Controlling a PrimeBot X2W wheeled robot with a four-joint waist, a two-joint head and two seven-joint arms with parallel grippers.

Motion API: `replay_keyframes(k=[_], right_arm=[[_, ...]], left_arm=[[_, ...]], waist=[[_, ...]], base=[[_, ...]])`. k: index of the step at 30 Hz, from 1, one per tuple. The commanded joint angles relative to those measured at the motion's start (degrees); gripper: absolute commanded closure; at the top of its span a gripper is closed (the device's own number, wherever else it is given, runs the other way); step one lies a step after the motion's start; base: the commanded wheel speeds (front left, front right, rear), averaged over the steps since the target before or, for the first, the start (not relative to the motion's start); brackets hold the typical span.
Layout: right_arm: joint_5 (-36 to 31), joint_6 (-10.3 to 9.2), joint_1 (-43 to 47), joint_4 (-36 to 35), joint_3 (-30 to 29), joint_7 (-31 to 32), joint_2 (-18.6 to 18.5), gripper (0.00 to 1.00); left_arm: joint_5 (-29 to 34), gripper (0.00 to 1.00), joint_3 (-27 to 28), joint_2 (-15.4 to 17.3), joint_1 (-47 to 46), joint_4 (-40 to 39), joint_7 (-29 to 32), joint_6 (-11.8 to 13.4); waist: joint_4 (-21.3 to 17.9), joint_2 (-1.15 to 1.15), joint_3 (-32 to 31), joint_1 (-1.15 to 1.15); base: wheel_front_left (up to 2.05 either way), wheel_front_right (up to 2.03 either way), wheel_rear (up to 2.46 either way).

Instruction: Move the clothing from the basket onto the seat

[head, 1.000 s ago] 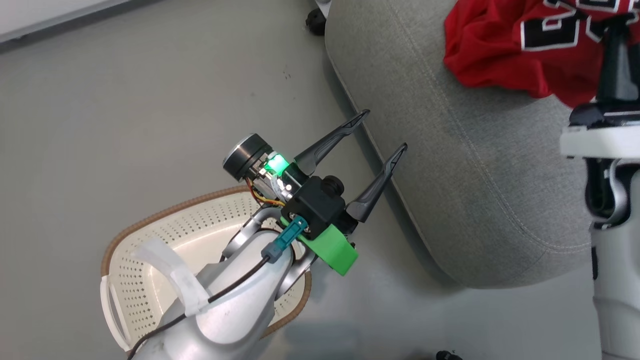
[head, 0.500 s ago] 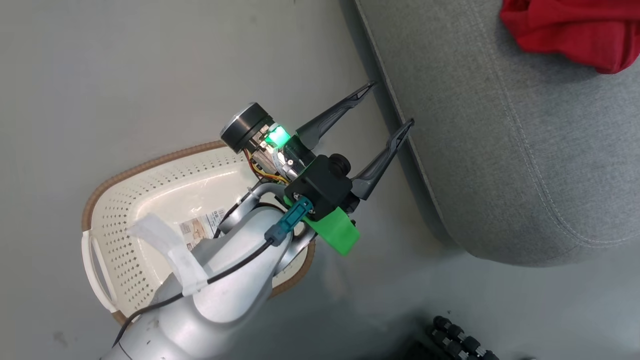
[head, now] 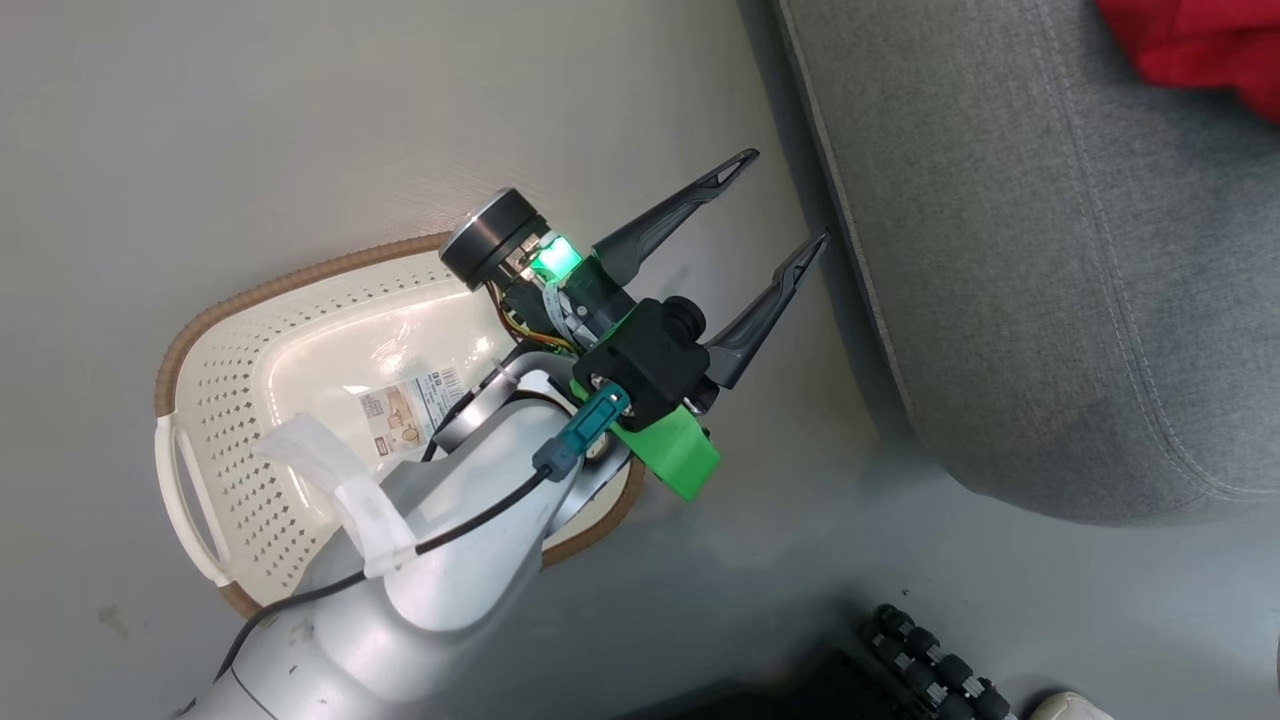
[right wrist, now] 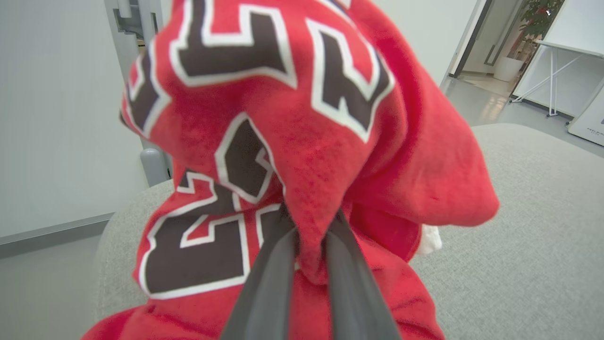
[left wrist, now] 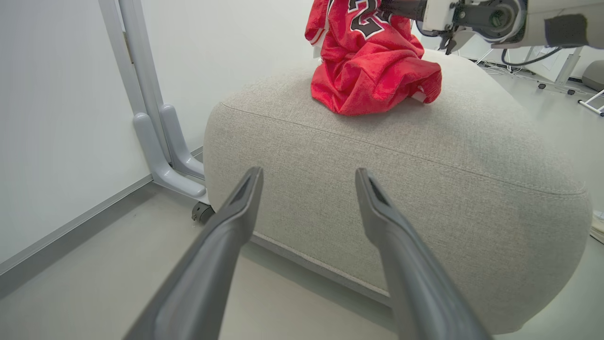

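Shifted since a second ago: the head camera and both hands, so the seat lies further toward the upper right of the head view and more of the basket's inside shows. The left hand's spread is unchanged.

Hands, 2. Left hand (head: 786, 197): two long dark tapered fingers spread wide, gripping nothing, held over the floor between basket and seat, pointing at the seat's side. Right hand (right wrist: 311, 226): fingers closed on a fold of the jersey, holding it up above the seat.

Basket (head: 230, 400), 1. Rounded-rectangular white plastic, walls perforated in rows, brown woven-look rim, white side handle. It stands on the floor under the left forearm, near the seat. Contents seen: 1 printed label (head: 410, 415), flat on its bottom; the forearm hides part of the inside.

Floor (head: 250, 120). Smooth, grey, matt.

Seat (left wrist: 424, 189), 1. Large, light-grey woven upholstery, rounded corner, one seam line below the top.

Clothing (left wrist: 373, 80), 1 red fleecy heap on the seat top, lower folds resting on the cushion, upper part lifted. Jersey (right wrist: 283, 141), 1, with black white-edged numerals. White trim shows at the heap's edge; whether a second garment lies in it cannot be told.

Frame legs (left wrist: 155, 137), 2. Pale grey, behind the seat.
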Motion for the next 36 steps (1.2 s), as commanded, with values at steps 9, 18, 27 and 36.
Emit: replay_keyframes(k=[9,18,27,36], right_arm=[[-1.05,-0.08,3.46,5.84,-2.37,-0.13,1.21,0.78],[-0.82,-0.08,8.3,2.61,-1.77,-0.13,2.1,0.0],[-0.38,-0.07,18.57,-3.52,-0.86,-0.13,3.24,0.0],[0.0,-0.08,26.75,-12.52,2.8,-0.13,4.11,0.0]], left_arm=[[-0.57,0.0,0.46,0.96,-0.94,-0.1,-0.04,0.61],[-1.68,0.0,0.52,0.39,1.43,-0.35,-0.04,1.08],[-3.15,0.0,2.87,0.19,5.36,-1.33,-0.04,2.2],[-4.63,0.0,7.11,0.37,10.9,-2.55,-0.03,3.57]], waist=[[0.3,0.57,-0.43,-0.01],[-0.26,0.57,-5.43,-0.01],[-0.41,0.57,-12.94,-0.01],[1.97,0.57,-19.42,-0.01]], base=[[0.0,0.0,0.0],[0.0,0.0,0.0],[0.0,0.0,0.0],[0.0,0.0,0.0]])
